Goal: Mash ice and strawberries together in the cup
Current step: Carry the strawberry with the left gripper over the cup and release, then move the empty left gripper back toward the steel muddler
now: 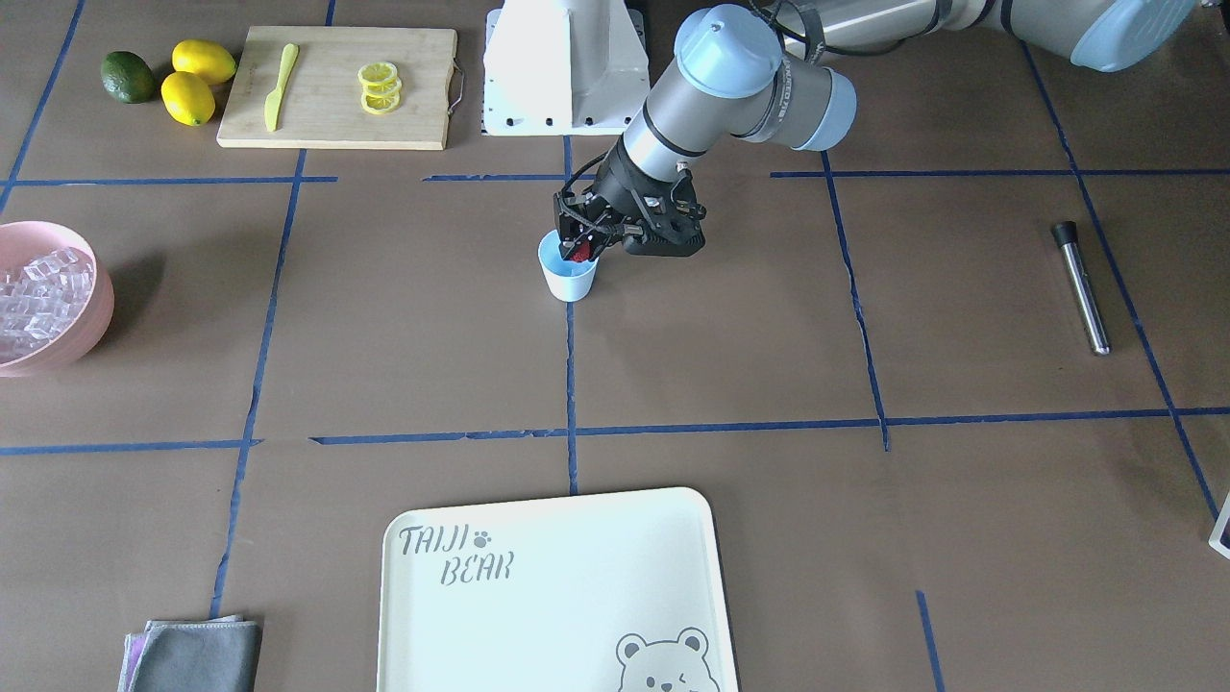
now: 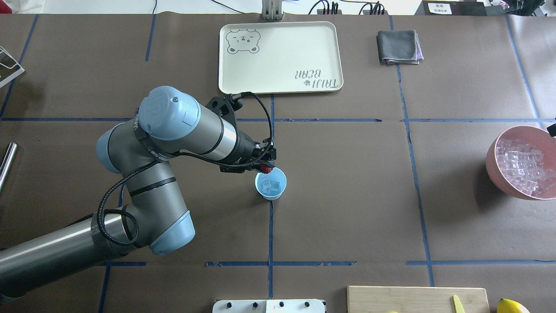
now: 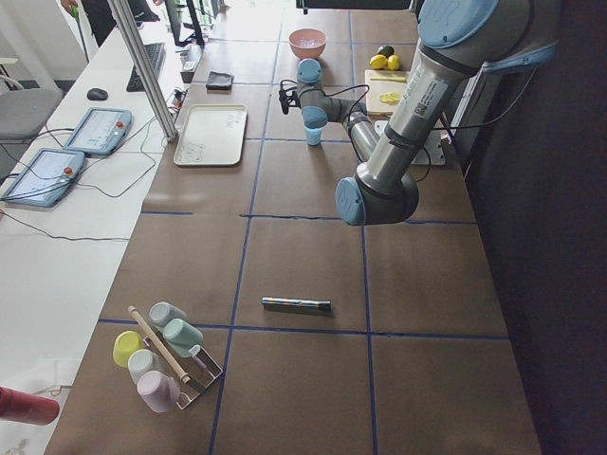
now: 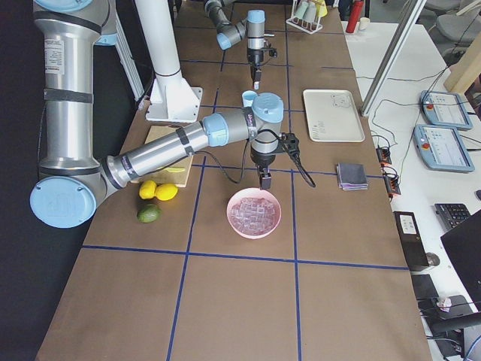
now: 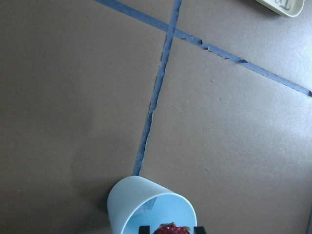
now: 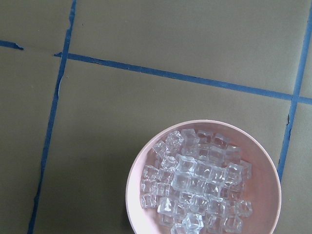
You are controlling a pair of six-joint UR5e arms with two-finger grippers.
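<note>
Reading the print first: tray (image 1: 557, 596), bottom centre of the front-facing view, carries "TAIJI BEAR" in grey stencil caps w/ a paw mark, plus a bear-face outline at its lower right corner. The tray is pale, smooth and rectangular w/ rounded corners.

Cup (image 1: 569, 277): light-blue plastic tumbler, smooth and tapered. It stands upright at frame centre, axis vertical, wider rim up, on a blue tape line of the brown paper-covered bench (image 1: 730, 365). Inside are a few cubes of ice (image 2: 270, 185), clear and glassy.

Left hand (image 1: 579, 248) hangs at the cup's rim, fingers clamped on the strawberry (image 5: 171, 229): red, bumpy, rounded. In the overhead view the berry sits over the rim's upper-left edge. Which way its tip points: cannot tell.

Right hand (image 4: 264, 180) hangs above the bowl (image 6: 261, 161); fingers apart or together: cannot tell. The bowl is round, pink and smooth-walled, heaped w/ more ice, at the left edge of the front-facing view.

Rod (image 1: 1081, 288): polished metal cylinder at frame right, long axis approx. top-to-bottom, black cap at its upper end.

Board (image 1: 336, 86): light wood, rectangular, upper left; on it a yellow-green knife (image 1: 279, 86) and stacked lemon slices (image 1: 379, 86).
</note>
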